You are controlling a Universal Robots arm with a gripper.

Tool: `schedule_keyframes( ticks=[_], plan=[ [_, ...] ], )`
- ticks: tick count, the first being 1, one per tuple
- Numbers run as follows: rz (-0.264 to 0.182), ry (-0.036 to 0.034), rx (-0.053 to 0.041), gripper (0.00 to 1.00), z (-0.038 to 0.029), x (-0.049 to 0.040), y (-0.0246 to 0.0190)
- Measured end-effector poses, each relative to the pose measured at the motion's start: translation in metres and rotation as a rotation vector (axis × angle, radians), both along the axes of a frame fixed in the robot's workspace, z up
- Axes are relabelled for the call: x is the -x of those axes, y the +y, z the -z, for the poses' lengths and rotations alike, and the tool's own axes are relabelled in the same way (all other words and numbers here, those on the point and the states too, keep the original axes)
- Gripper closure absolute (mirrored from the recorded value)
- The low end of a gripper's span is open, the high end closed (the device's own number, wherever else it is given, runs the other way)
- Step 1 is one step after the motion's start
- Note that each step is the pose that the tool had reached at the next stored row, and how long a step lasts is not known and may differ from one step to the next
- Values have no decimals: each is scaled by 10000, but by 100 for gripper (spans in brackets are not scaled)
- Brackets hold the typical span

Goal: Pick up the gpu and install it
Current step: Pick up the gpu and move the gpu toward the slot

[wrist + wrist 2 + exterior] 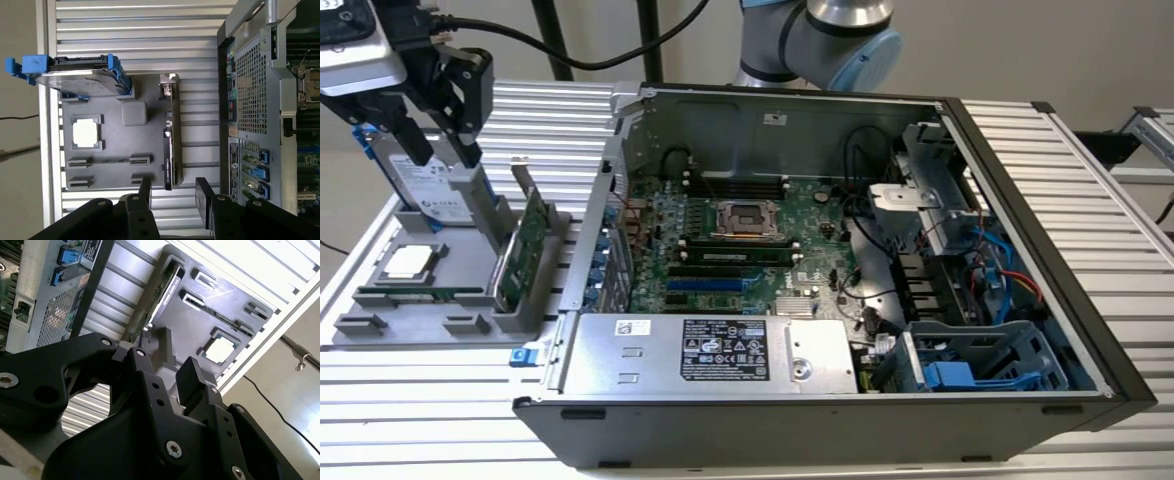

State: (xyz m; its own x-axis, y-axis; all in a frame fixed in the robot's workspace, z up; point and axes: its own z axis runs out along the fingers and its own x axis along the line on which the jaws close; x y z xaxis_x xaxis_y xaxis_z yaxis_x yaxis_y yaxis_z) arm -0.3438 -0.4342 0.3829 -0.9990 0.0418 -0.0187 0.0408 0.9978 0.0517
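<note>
Ribbed aluminium worktop point(1114, 205), pale slats, evenly lit. Plain beige wall point(1041, 50) behind in exterior view. Black upright post point(555, 40) against wall. Pale floor point(300, 390) beyond worktop edge, brightly lit.

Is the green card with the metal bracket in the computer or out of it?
Out. The gpu stands on edge in the gray tray beside the computer case; the open claw holds nothing.

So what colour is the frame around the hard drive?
Blue; the hard drive frame shows best in the first wrist view.
</note>
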Motion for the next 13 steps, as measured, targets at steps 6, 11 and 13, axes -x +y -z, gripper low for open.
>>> schedule_keyframes(
  ticks=[6, 11, 13],
  plan=[
    [0, -1, -1, 0, 20, 0, 0],
    [0, -1, 0, 0, 40, 0, 0],
    [0, -1, -1, 0, 49, 0, 0]
  ],
)
